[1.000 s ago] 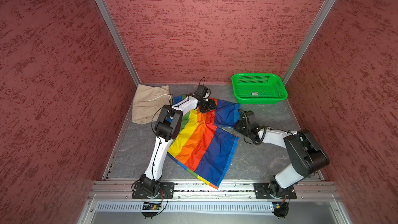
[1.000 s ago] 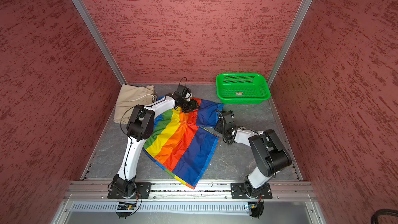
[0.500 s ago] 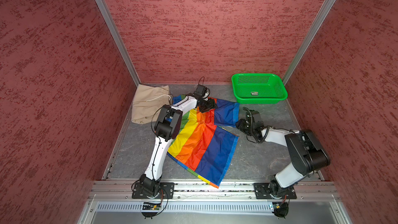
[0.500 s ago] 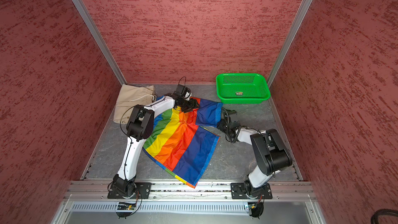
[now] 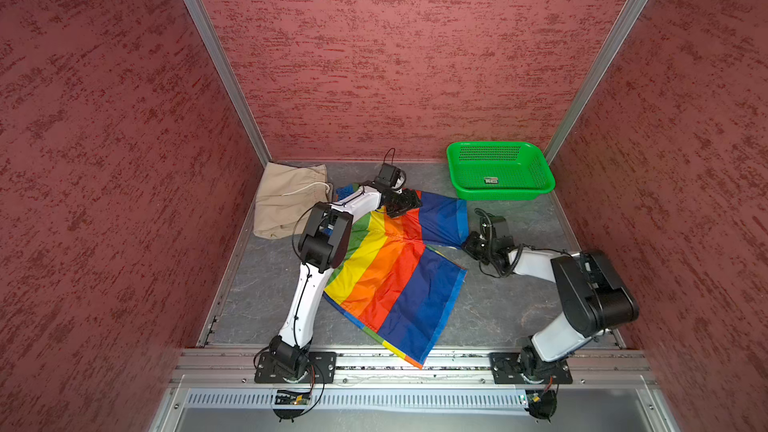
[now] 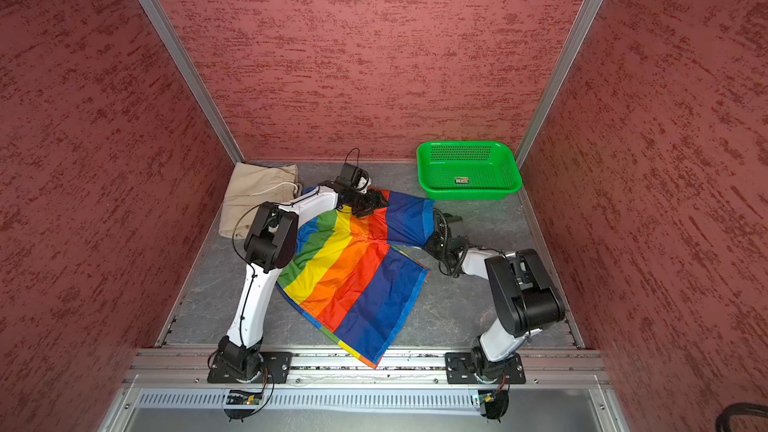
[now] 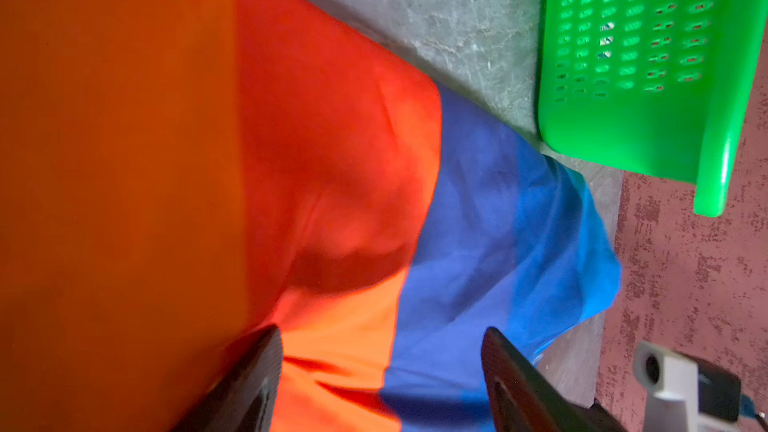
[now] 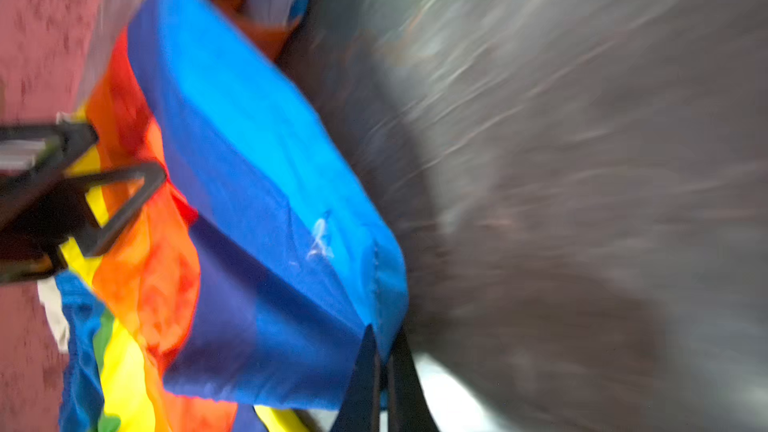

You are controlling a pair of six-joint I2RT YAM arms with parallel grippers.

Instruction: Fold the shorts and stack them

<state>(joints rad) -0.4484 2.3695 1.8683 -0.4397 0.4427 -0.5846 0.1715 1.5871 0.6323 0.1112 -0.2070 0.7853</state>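
A green perforated plastic basket sits at the upper right of the grey tabletop in both top views, close to the back corner. A small label lies on its floor. Red textured walls enclose the table on three sides, joined by slanting aluminium posts. A metal rail crosses the lower frame, above a slotted strip. The left wrist view shows the basket's slotted wall.

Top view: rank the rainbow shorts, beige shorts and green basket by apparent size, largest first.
In a top view:
1. rainbow shorts: clearly largest, spread across the middle of the floor.
2 and 3, unranked: green basket and beige shorts look about alike. The beige pair lies folded flat, so its outline is nearly rectangular.
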